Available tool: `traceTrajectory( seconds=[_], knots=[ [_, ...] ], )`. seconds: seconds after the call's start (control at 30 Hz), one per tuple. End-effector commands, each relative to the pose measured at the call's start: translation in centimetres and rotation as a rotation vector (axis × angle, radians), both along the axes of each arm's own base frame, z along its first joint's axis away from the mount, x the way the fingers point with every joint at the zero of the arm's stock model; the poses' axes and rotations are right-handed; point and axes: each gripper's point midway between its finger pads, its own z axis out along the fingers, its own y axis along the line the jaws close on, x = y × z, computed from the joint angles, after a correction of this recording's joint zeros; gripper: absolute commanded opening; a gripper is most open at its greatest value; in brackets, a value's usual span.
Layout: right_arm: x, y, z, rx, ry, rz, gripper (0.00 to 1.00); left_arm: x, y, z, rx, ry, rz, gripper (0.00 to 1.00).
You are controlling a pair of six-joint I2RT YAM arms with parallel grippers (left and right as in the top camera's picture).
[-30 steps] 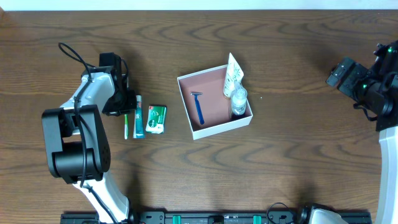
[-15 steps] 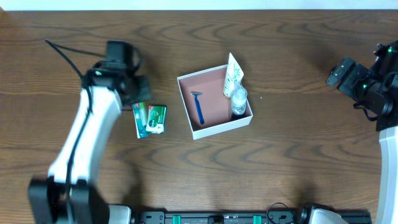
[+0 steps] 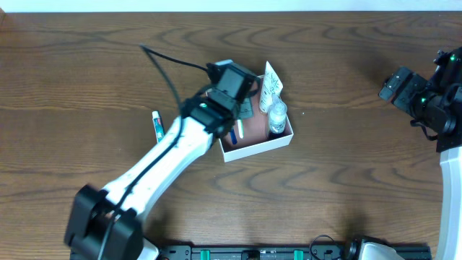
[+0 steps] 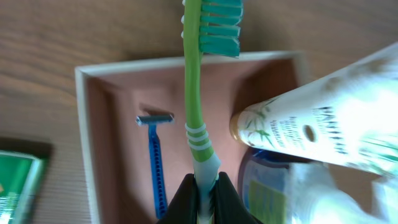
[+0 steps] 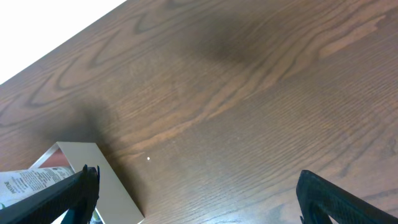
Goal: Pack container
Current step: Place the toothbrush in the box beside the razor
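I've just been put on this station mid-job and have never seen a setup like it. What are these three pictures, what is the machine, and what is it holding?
The machine is two robot arms at a wooden table, each ending in a two-finger gripper. The wide picture looks straight down from above the table. The other two come from small cameras on each wrist, looking past that arm's own fingers.

The left gripper is shut on a green toothbrush and hovers over the container, a shallow white box with a pink-brown inside. In the box are a blue razor, a white tube leaning in a corner and a small bottle.

Outside the box, a toothpaste tube lies on the table, and the left wrist view shows a green packet beside the box. The right gripper is open and empty, well away from the box.
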Motion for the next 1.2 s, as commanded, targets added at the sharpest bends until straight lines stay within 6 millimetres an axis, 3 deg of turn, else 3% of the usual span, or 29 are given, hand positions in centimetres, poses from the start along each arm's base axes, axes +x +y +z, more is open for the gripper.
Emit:
traceTrajectory(
  seconds=[0.0, 0.3, 0.53, 0.63, 0.73, 0.87, 0.97, 1.03, 1.17],
  knots=[
    [0.0, -0.2, 0.1, 0.008, -0.002, -0.01, 0.99, 0.2, 0.8, -2.7, 0.018, 0.044, 0.107, 0.06],
    [0.0, -0.2, 0.1, 0.008, -0.002, -0.01, 0.99, 0.2, 0.8, -5.4, 0.05, 0.096, 0.12, 0.06],
    [0.1, -0.2, 0.1, 0.008, -0.003, -0.01, 0.99, -0.4, 0.1, -5.7, 0.014, 0.135, 0.105, 0.07],
    [0.0, -0.2, 0.1, 0.008, -0.002, -0.01, 0.99, -0.3, 0.1, -4.5, -0.002, 0.11, 0.097, 0.17],
    [0.1, -0.1, 0.1, 0.008, -0.002, -0.01, 0.99, 0.0, 0.1, -1.8, -0.015, 0.049, 0.058, 0.32],
    [0.0, -0.2, 0.1, 0.008, -0.002, -0.01, 0.99, -0.1, 1.0, 2.2, -0.011, -0.045, -0.009, 0.38],
    [0.0, -0.2, 0.1, 0.008, -0.002, -0.01, 0.99, -0.5, 3.3, 4.7, 0.022, -0.086, -0.021, 0.4],
    [0.1, -0.1, 0.1, 0.008, -0.002, -0.01, 0.99, -0.9, 6.2, 5.4, 0.071, -0.081, 0.037, 0.48],
    [0.0, -0.2, 0.1, 0.008, -0.002, -0.01, 0.99, -1.7, 12.8, 4.5, 0.196, 0.006, 0.138, 0.59]
  ],
)
